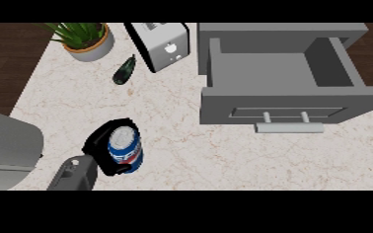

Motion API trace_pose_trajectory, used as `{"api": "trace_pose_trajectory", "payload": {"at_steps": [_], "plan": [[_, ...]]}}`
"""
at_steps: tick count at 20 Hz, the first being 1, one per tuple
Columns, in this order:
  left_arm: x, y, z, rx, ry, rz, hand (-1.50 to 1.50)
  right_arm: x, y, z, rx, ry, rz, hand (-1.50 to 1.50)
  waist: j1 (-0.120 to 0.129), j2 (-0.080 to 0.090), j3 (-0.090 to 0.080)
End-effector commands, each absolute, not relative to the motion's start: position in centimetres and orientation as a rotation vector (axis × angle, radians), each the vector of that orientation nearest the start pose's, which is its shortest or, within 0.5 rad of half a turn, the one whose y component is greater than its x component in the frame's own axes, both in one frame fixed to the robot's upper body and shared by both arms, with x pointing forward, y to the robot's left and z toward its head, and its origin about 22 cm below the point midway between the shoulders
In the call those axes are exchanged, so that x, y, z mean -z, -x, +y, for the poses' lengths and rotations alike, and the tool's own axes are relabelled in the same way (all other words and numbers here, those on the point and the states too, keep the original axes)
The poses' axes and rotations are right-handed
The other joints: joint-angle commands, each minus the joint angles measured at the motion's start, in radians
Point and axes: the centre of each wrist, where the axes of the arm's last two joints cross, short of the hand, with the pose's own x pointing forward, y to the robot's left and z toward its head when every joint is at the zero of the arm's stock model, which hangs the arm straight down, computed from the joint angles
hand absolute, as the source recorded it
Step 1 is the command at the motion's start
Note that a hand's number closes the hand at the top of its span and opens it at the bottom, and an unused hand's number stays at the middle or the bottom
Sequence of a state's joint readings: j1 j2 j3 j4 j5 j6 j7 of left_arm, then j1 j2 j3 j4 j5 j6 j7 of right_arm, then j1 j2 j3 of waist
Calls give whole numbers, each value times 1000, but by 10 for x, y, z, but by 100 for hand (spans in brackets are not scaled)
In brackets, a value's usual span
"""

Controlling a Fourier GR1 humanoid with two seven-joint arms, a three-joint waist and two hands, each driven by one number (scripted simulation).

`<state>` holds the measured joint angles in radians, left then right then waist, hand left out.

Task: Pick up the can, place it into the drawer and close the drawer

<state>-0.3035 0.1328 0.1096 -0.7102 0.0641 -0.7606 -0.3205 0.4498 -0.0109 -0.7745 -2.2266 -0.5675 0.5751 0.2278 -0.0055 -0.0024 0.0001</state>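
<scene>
My left hand (pixel 100 145) is showing at the lower left of the frame, and its black fingers are curling round the can (pixel 125 150), a blue, white and red soda can that is standing upright with its silver top facing up at me. My thumb and fingers are wrapping its left side and its base, so the can is sitting inside my grasp, and I cannot tell whether it is resting on the marble counter (pixel 218 153) or raised just off it. My grey forearm is running down from the hand to the lower edge of the frame. My right hand is not appearing anywhere. Up from the can, in the upper left part of the frame, a dark green vegetable (pixel 125 70) is lying on its side on the counter, and beyond it a potted plant (pixel 84 38) is standing near the upper left corner. Just right of the vegetable a silver toaster (pixel 160 43) is standing. At the upper right, well apart from the can, the grey drawer (pixel 280 71) is standing pulled open, its inside bare and its bar handle (pixel 288 127) pointing toward the lower edge.
</scene>
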Motion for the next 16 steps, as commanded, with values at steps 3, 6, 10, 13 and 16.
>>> {"api": "trace_pose_trajectory", "payload": {"at_steps": [3, 6, 10, 13, 16], "plan": [[88, -285, 248, 307, 829, -1345, 150, -109, -60, -380, 155, 203, -1767, -150, 9, -1, 1], [81, -294, 254, 97, 669, -1444, 150, -118, -53, -369, 121, 171, -1763, -150, 3, -1, 0], [76, -296, 262, -272, 338, -1551, 150, -112, -53, -375, 145, 185, -1761, -150, 22, -2, 2], [60, -308, 245, -301, 311, -1577, 150, -117, -57, -370, 122, 186, -1784, -150, 4, -1, 0], [22, -321, 235, -259, 267, -1669, 150, -118, -60, -368, 153, 186, -1785, -150, 7, -1, 0]]}}
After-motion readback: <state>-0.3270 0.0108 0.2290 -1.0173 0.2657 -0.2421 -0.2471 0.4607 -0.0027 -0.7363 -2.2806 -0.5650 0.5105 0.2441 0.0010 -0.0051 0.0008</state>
